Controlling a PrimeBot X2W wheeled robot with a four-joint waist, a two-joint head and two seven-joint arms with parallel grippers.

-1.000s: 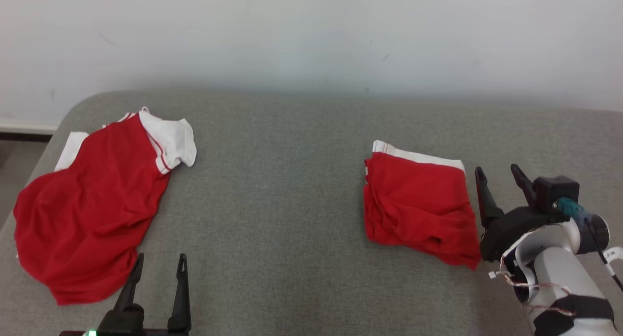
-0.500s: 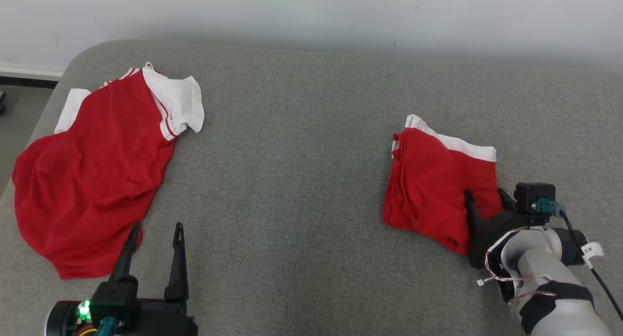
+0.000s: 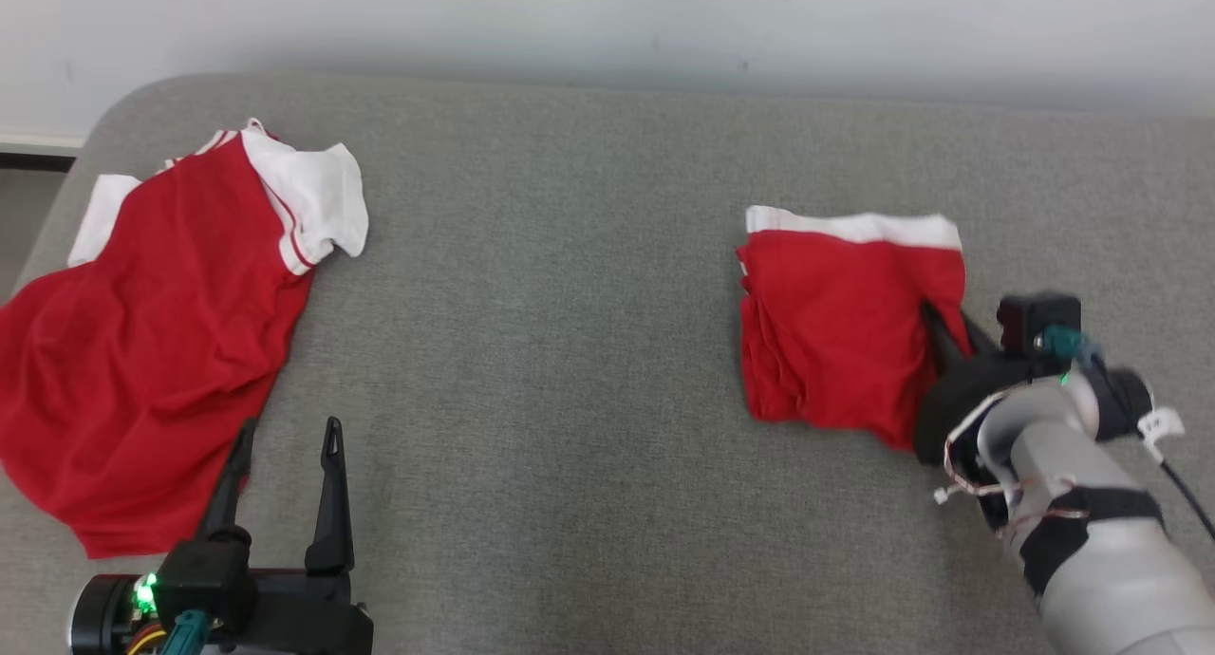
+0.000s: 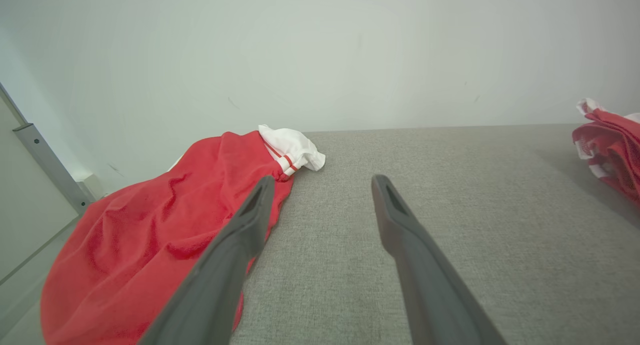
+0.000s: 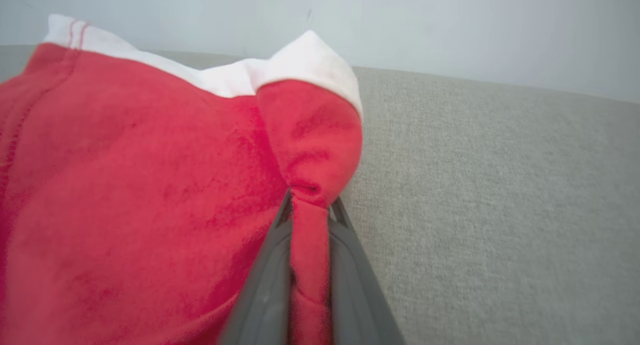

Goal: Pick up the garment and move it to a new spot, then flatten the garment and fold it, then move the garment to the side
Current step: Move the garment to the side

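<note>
At left, a loose red shirt with white sleeves (image 3: pixel 142 351) lies on the grey fabric surface (image 3: pixel 570 370), our left gripper (image 3: pixel 289 427) at its hem, fingers spread apart. At right, our right gripper (image 3: pixel 944 327) pinches the right edge of the folded red-and-white garment (image 3: pixel 826 332) lying there

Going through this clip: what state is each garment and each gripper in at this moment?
folded garment: folded, lying on the grey surface, right edge pinched and bunched.
spread garment: unfolded, rumpled, lying at the left.
right gripper: fingers shut on the folded garment's edge.
left gripper: open, holding nothing.
</note>
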